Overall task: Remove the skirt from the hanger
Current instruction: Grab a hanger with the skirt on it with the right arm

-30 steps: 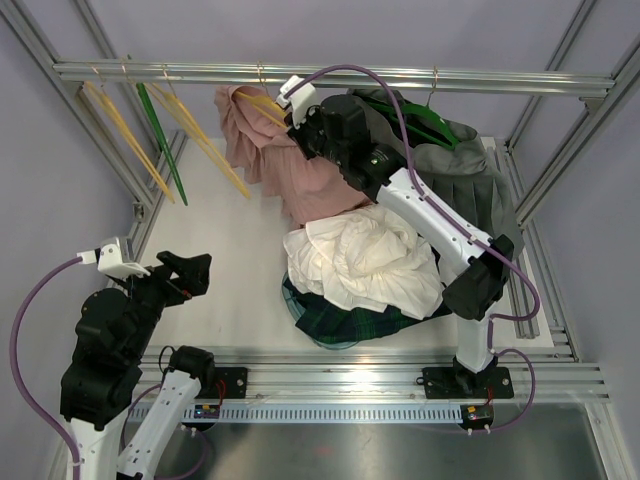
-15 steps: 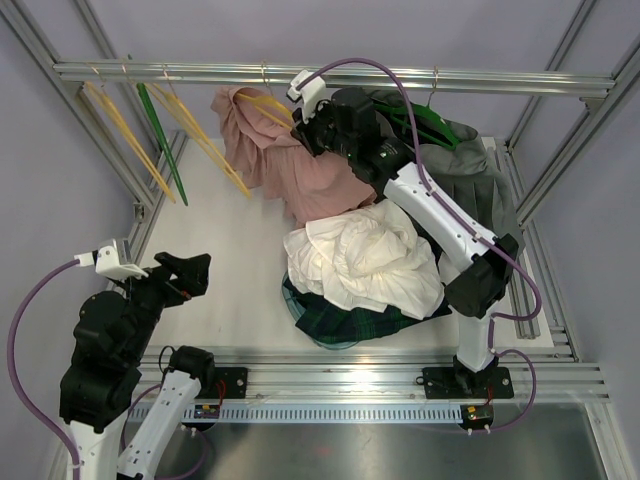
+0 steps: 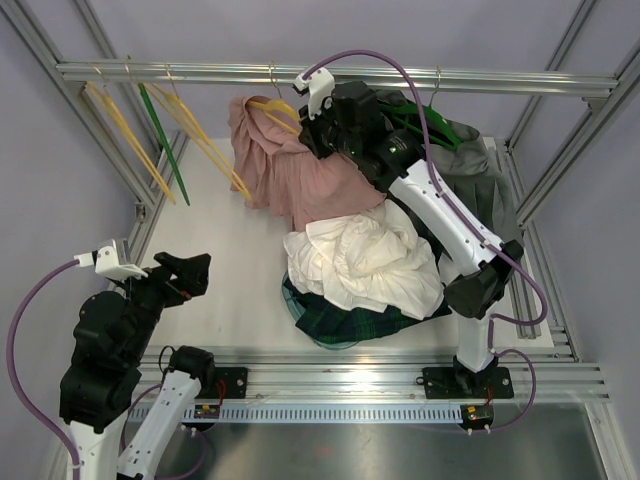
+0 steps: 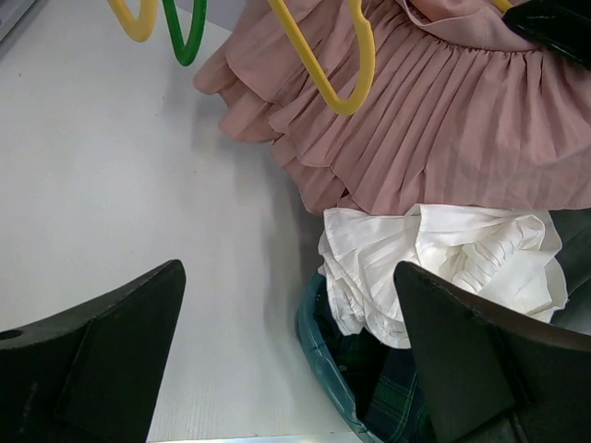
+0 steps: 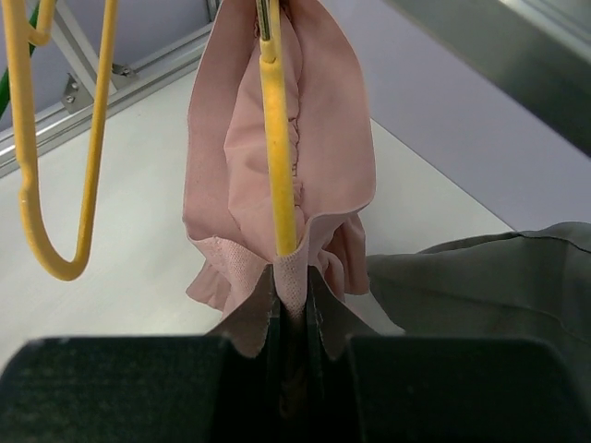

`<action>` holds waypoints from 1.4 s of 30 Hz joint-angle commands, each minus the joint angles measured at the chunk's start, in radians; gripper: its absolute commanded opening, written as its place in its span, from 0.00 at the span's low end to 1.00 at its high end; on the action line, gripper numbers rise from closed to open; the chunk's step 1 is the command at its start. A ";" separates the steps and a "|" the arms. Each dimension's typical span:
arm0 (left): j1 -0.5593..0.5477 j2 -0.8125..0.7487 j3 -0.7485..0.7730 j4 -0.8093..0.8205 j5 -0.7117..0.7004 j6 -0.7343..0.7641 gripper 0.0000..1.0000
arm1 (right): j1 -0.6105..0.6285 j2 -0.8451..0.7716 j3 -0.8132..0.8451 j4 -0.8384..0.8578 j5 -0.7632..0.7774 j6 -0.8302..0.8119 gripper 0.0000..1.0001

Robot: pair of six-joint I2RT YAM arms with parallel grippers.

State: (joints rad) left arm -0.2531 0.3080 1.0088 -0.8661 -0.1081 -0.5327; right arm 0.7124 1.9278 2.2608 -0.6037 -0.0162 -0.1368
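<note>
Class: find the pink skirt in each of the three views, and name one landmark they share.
Top external: pink skirt upper centre, at the right gripper.
Left wrist: skirt top right, above the white garment.
Right wrist: skirt centre, pinched in the jaws.
Shared landmark: the empty yellow hanger left of the skirt.

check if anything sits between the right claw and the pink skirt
Nothing visible does. The right claw is shut directly on the pink skirt, pinching its fabric at the lower end of the yellow hanger arm that the cloth wraps around. The skirt is not yet off that hanger.
</note>
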 commanded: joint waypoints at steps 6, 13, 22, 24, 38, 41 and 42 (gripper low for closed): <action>0.005 0.002 -0.003 0.065 0.019 -0.012 0.99 | -0.028 -0.202 0.047 0.469 0.205 -0.021 0.00; 0.005 0.019 -0.004 0.084 0.030 -0.010 0.99 | -0.021 -0.224 0.020 0.531 0.070 -0.112 0.00; 0.005 0.037 0.007 0.098 0.033 -0.010 0.99 | -0.019 -0.116 0.135 0.547 -0.021 0.060 0.00; 0.005 0.034 0.010 0.088 0.027 -0.007 0.99 | -0.024 -0.093 0.186 0.527 0.001 0.129 0.00; 0.005 0.006 -0.009 0.082 0.025 -0.019 0.99 | -0.103 -0.061 0.220 0.674 -0.056 0.384 0.00; 0.005 0.003 -0.013 0.085 0.030 -0.024 0.99 | -0.103 -0.043 0.268 0.683 -0.027 0.353 0.00; 0.005 0.005 -0.015 0.084 0.031 -0.027 0.99 | -0.103 -0.036 0.285 0.682 -0.018 0.344 0.00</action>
State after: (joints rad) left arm -0.2531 0.3222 1.0035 -0.8207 -0.0967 -0.5484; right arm 0.6827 1.9812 2.3600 -0.5064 -0.1768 0.1539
